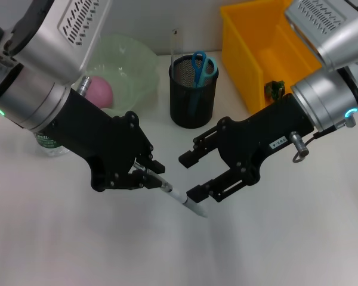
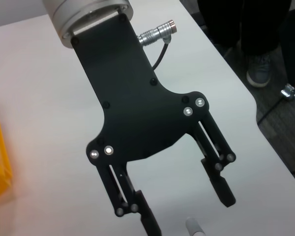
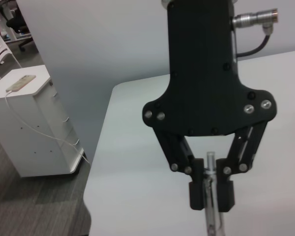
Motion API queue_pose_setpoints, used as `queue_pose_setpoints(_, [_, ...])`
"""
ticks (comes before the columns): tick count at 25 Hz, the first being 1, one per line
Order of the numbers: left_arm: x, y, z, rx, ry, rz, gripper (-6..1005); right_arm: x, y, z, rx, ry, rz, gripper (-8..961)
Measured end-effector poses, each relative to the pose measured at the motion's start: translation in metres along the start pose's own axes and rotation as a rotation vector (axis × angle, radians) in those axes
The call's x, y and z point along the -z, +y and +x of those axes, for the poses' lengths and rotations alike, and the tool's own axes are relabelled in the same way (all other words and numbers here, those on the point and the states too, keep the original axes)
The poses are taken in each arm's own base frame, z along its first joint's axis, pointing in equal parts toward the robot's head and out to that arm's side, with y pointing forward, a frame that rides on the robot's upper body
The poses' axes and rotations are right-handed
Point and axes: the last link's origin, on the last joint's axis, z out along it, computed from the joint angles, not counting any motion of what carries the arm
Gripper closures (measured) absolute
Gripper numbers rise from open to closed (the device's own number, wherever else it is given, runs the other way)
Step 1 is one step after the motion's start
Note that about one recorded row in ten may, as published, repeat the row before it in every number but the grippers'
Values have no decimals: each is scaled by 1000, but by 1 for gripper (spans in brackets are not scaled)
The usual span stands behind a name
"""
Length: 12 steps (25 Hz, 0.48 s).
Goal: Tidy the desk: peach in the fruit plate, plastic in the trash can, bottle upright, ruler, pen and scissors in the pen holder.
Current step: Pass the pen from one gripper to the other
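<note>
The left pincer (image 1: pixel 148 176) is closed on a slim white pen (image 1: pixel 182 199), its tip pointing to 4 o'clock; the right pincer (image 1: pixel 192 176) stands wide open beside it.

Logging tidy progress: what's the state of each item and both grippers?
left gripper: fingers shut on pen
right gripper: fingers open, empty, beside the pen's tip
pen: held, not in pen holder
scissors: in pen holder
ruler: in pen holder
peach: in fruit plate
plastic: in trash can
bottle: mostly hidden, pose unclear
</note>
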Motion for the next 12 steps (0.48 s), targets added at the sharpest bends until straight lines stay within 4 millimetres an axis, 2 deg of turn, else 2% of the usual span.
queue_pose_setpoints(12, [-1,0,2,-41,15,3,780,-12,-1,-1,-13,32,-25,383])
